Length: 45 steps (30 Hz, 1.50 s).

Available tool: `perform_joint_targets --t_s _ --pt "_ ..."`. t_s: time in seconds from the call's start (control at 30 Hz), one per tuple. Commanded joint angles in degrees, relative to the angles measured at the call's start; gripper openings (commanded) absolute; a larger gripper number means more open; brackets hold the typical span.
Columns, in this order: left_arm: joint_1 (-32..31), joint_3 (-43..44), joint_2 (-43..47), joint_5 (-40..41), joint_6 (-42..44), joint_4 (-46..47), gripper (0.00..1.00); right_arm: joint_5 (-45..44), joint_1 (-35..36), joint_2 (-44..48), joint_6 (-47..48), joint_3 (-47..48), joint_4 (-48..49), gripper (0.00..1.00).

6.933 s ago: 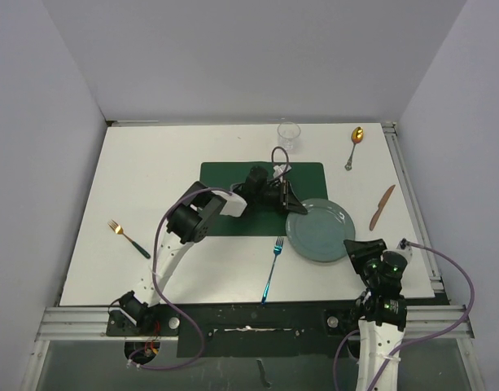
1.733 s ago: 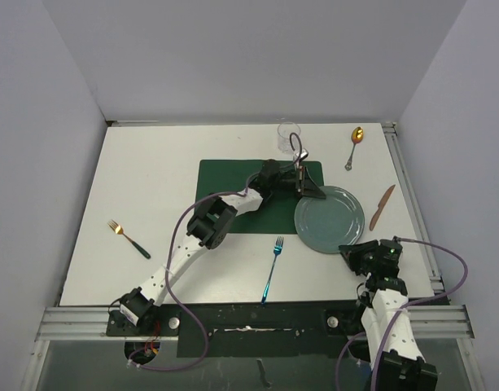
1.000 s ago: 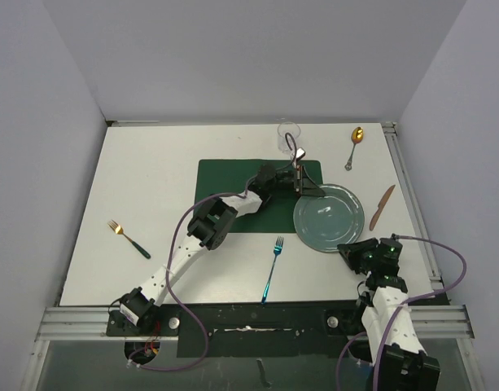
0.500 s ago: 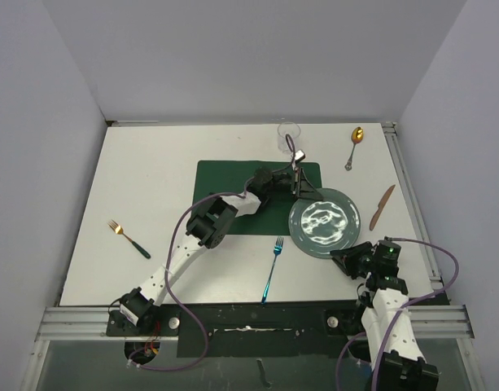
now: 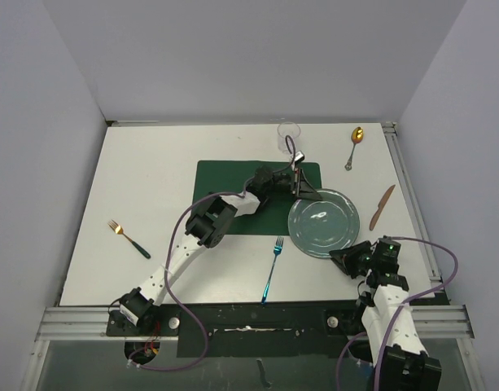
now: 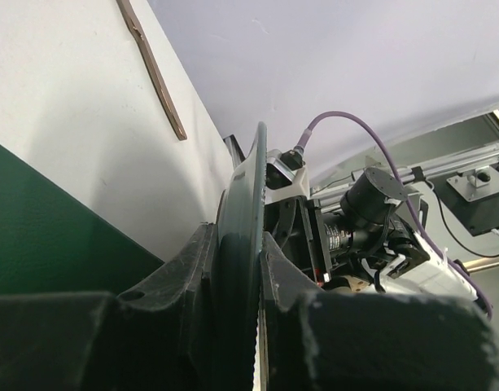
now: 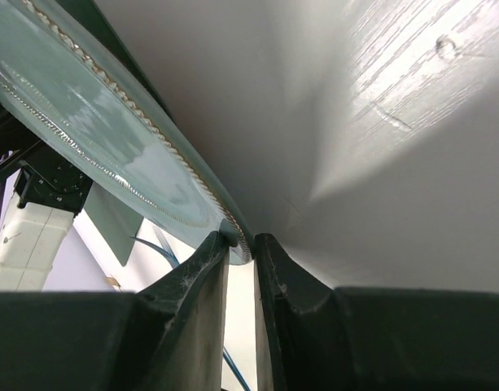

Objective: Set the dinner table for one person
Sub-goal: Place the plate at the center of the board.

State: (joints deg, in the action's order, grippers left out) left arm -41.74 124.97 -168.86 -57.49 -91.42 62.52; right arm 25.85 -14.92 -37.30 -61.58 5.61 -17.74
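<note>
A grey-green plate [image 5: 323, 223] is held tilted over the right edge of the dark green placemat [image 5: 233, 195] on the white dinner table [image 5: 151, 163]. My left gripper [image 5: 303, 192] is shut on the plate's far left rim. In the left wrist view the plate [image 6: 255, 187] stands edge-on between the jaws of the left gripper [image 6: 238, 273]. My right gripper [image 5: 343, 259] is shut on the near right rim. The right wrist view shows the beaded rim of the plate [image 7: 94, 114] pinched in the right gripper [image 7: 242, 244].
A clear glass [image 5: 289, 134] stands behind the placemat. A gold spoon [image 5: 356, 145] and a wooden knife [image 5: 382, 205] lie at the right. A blue fork [image 5: 273, 265] lies near the front. A gold fork [image 5: 127, 238] with a green handle lies at the left.
The plate has moved slightly right and farther back, with both grippers still on its rim. The right gripper has moved leftward.
</note>
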Motion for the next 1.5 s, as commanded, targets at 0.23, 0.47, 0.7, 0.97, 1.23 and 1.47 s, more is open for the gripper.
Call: perform_joint_targets --t_s 0.23,0.47,0.7,0.97,1.23,1.47 --pt "-5.29 -9.76 -0.39 -10.8 -15.57 5.64 0.0 -2.12 0.51 1.09 3.25 10.73 7.87 0.2" --pt "-5.25 -10.74 0.18 -10.3 -15.45 6.26 0.0 -4.7 0.49 2.35 5.4 12.76 3.8 0.25" --pt "-4.95 -13.69 0.94 -9.25 -15.75 7.77 0.0 -5.54 0.48 0.43 4.92 10.86 6.2 0.21" --pt "-4.5 -17.41 1.49 -8.56 -18.29 12.62 0.0 -6.04 0.5 -3.35 3.89 9.47 12.28 0.0" --pt "-4.27 -21.75 3.18 -9.27 -16.99 14.39 0.0 -8.45 0.42 -7.61 4.89 11.74 17.14 0.0" --pt "-2.42 -31.12 7.47 -8.26 -10.89 13.54 0.0 -10.13 -0.09 -14.32 6.81 14.13 23.39 0.0"
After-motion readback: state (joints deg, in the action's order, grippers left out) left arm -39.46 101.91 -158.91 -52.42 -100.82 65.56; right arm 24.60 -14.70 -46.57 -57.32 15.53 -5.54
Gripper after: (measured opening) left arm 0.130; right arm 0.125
